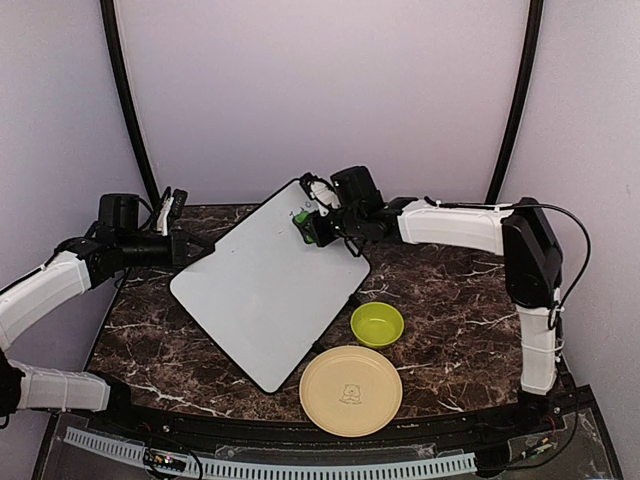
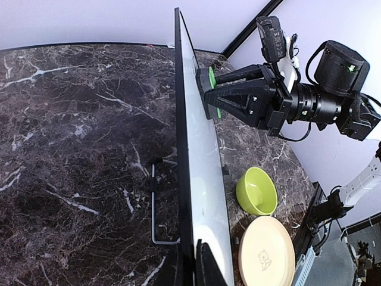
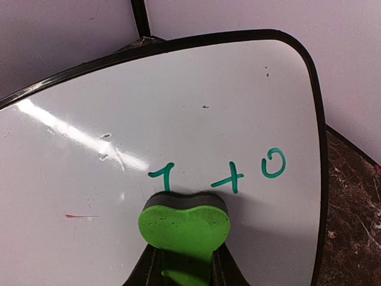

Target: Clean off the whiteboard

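Nearly clean: eraser [image 3: 184, 223] meets the last marks on the whiteboard [image 1: 270, 290].
Left gripper [image 2: 191, 255] clamps the tilted board's edge above the table [image 1: 450, 300]; right gripper [image 1: 312, 228] grasps the green eraser just under green writing [image 3: 232, 176], which, with a red streak [image 3: 80, 215], remains.

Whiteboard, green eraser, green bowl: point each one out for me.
whiteboard [image 1: 262, 295]: top external view, bare middle of its white face.
green eraser [image 3: 184, 225]: right wrist view, middle of its green pad.
green bowl [image 1: 377, 325]: top external view, the bowl's inner floor.
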Available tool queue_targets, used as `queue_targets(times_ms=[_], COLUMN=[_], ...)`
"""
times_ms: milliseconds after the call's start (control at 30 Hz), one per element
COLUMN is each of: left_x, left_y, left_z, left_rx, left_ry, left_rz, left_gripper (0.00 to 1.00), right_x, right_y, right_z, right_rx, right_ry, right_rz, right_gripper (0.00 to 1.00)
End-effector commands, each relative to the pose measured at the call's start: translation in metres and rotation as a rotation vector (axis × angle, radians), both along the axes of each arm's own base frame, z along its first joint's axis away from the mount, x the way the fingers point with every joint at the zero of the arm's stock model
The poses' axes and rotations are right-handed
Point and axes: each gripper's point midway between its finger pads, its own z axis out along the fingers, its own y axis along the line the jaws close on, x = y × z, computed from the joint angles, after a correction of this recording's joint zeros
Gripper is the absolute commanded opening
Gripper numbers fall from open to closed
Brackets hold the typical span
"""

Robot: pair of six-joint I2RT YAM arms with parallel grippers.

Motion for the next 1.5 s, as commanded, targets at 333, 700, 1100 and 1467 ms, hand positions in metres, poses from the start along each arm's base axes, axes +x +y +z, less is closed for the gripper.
queue_targets(times_ms=[333, 700, 1100, 1467], left_x=[-0.025, -0.026, -0.025, -0.025], left_y=[-0.027, -0.026, -0.026, -0.026], left_z=[0.01, 0.01, 0.011, 0.011], left_rx=[-0.016, -0.013, -0.014, -0.012], left_ry=[-0.076, -0.079, -0.082, -0.085], left_rz=[-0.201, -0.199, -0.197, -0.2], left_gripper=[0.0, 0.0, 0.0, 0.0], right_x=[-0.094, -0.012, 0.041, 0.038], right_y=[0.089, 0.036, -0.031, -0.047], right_z=[-0.02, -0.044, -0.06, -0.069], right_rx=[-0.079, -0.09, -0.103, -0.095], right_ry=[0.004, 0.07, 0.11, 0.143], right_rz=[0.235, 0.042, -0.109, -0.124], right_gripper=[0.0, 0.0, 0.0, 0.0])
